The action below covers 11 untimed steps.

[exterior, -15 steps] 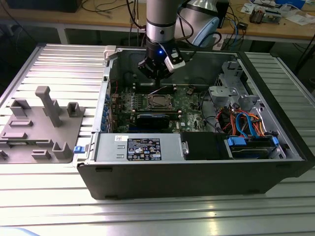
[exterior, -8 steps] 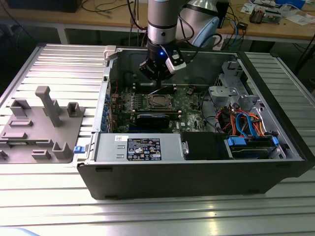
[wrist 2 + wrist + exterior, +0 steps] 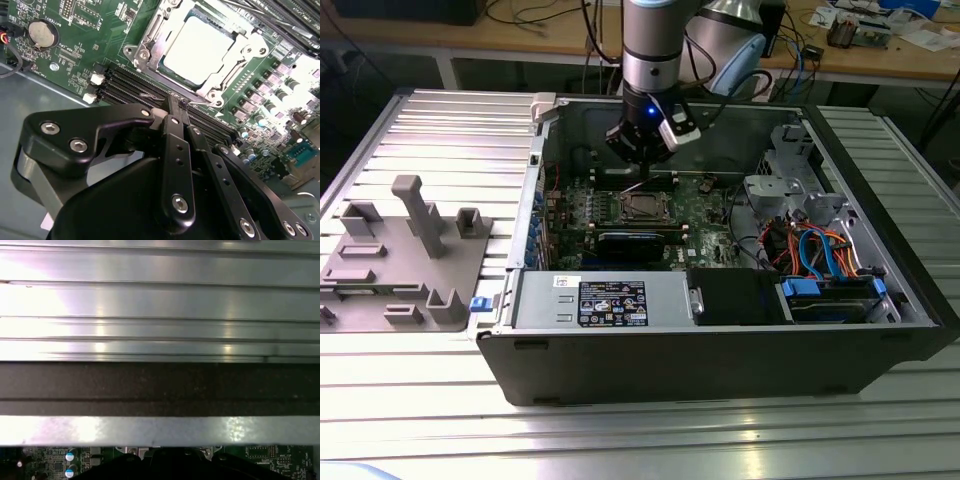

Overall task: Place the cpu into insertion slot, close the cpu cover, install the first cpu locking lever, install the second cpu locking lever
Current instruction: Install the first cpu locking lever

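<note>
The claw point(image 3: 176, 106), fingers drawn together with no gap showing, hovers low over the green circuit board. Its tips are just beside the thin wire end of a locking lever point(image 3: 148, 95); whether they pinch it cannot be told. Just beyond, the cpu point(image 3: 202, 45) lies seated in the insertion slot point(image 3: 145, 52), the cpu cover point(image 3: 227, 75) down around it. Steps 1 and 2 look done, though whether a lever is in hand is unclear; the next move likely calls for a steady press to hook the wire under its catch. Farther off, the open computer case point(image 3: 720, 340) sits on the ribbed counter point(image 3: 440, 120).
</note>
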### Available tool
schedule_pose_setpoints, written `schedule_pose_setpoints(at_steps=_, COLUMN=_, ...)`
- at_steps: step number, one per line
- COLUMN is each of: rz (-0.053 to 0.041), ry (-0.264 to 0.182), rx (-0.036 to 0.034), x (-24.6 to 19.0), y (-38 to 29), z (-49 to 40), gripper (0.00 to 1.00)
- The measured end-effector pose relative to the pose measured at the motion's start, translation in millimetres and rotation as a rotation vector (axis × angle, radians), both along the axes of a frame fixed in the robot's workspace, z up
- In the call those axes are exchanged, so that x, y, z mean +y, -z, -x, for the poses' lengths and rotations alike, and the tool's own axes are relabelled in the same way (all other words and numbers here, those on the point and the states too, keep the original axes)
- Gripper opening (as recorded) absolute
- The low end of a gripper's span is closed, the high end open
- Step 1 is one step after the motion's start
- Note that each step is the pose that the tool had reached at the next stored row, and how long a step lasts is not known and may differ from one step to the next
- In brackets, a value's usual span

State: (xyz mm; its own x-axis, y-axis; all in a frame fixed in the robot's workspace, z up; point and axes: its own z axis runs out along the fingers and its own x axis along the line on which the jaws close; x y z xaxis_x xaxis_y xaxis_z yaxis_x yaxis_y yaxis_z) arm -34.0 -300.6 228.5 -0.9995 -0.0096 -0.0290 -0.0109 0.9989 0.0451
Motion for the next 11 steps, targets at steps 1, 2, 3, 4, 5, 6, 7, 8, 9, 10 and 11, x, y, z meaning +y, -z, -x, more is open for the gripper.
schedule_pose_setpoints(at_steps=1, rz=-0.0001, ry=0.000, rx=0.0000, x=0.4, y=0.3, z=-0.2, gripper=0.11)
schedule_pose_setpoints(at_steps=2, rz=-0.0002, ry=0.000, rx=0.0000, x=1.1, y=0.8, z=-0.6, gripper=0.11)
schedule_pose_setpoints(at_steps=3, rz=-0.0002, ry=0.000, rx=0.0001, x=1.5, y=1.1, z=-0.9, gripper=0.11)
schedule_pose_setpoints(at_steps=4, rz=-0.0003, ry=0.000, rx=0.0000, x=1.8, y=1.5, z=-1.2, gripper=0.11)
schedule_pose_setpoints(at_steps=5, rz=-0.0003, ry=0.000, rx=0.0000, x=2.0, y=1.9, z=-1.7, gripper=0.11)
schedule_pose_setpoints(at_steps=6, rz=-0.0001, ry=0.000, rx=0.0001, x=2.1, y=2.4, z=-2.4, gripper=0.11)
schedule_pose_setpoints(at_steps=7, rz=-0.0001, ry=0.000, rx=0.0001, x=2.2, y=3.0, z=-3.8, gripper=0.11)
schedule_pose_setpoints(at_steps=8, rz=-0.0001, ry=0.000, rx=0.0001, x=2.2, y=3.6, z=-4.9, gripper=0.11)
schedule_pose_setpoints(at_steps=9, rz=0.0000, ry=0.000, rx=0.0001, x=2.2, y=4.1, z=-6.0, gripper=0.11)
schedule_pose_setpoints(at_steps=10, rz=-0.0001, ry=0.000, rx=0.0001, x=2.2, y=4.7, z=-6.9, gripper=0.11)
schedule_pose_setpoints(at_steps=11, rz=-0.0001, ry=0.000, rx=0.0001, x=2.2, y=5.4, z=-8.0, gripper=0.11)
